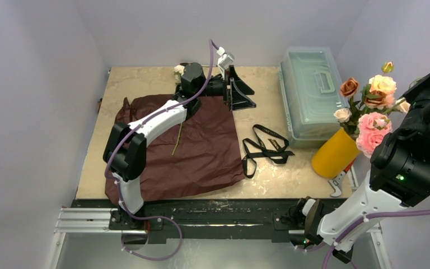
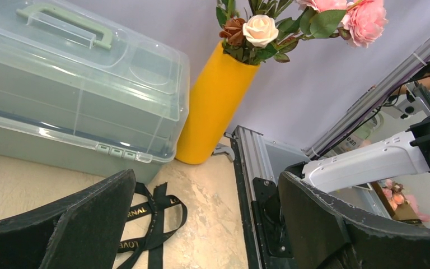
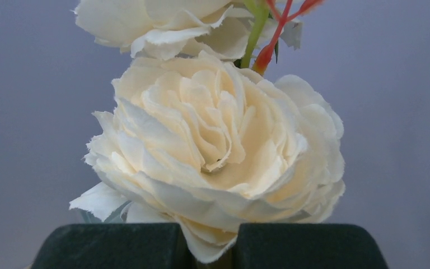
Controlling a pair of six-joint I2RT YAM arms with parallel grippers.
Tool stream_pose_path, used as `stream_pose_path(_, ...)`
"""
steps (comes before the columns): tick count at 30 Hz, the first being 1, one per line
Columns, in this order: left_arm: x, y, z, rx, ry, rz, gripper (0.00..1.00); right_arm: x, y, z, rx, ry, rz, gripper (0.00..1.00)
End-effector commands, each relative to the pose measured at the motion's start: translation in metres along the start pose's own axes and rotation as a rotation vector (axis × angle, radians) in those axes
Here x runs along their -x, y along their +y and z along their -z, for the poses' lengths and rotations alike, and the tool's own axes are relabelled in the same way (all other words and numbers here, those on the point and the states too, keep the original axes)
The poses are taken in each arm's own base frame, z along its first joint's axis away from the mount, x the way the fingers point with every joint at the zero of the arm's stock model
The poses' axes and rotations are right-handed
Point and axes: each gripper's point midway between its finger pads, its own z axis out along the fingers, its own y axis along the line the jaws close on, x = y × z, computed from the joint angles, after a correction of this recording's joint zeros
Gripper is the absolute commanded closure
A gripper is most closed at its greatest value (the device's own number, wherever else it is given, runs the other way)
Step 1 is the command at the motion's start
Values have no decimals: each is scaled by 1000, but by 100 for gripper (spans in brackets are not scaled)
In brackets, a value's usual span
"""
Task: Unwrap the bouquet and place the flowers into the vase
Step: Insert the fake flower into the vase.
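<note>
Item: full-blown cream fabric rose (image 3: 218, 145), petal edges frayed, directly above the right claw (image 3: 210, 246). The jaws are pinched together under it, and the stem is hidden. Likely light, soft-headed and crushable; hold the stem, never the bloom. Below and aside of the claw: tall yellow-orange cylinder vase (image 1: 334, 154), holding pink and peach roses (image 1: 372, 106). Farthest: left claw (image 2: 207, 221), spread wide, empty.
</note>
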Motion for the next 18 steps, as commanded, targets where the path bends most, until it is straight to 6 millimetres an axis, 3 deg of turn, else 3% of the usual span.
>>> stream_pose_path(1, 13, -10, -4, -28, -19, -63, 0, 15, 3, 17, 28, -38, 25, 100)
stream_pose_path(13, 8, -15, -7, -47, 2, -62, 0, 8, 6, 46, 60, -16, 4, 100)
stream_pose_path(18, 9, -17, -6, -46, 3, -65, 0, -13, -4, 32, 0, 48, 18, 100)
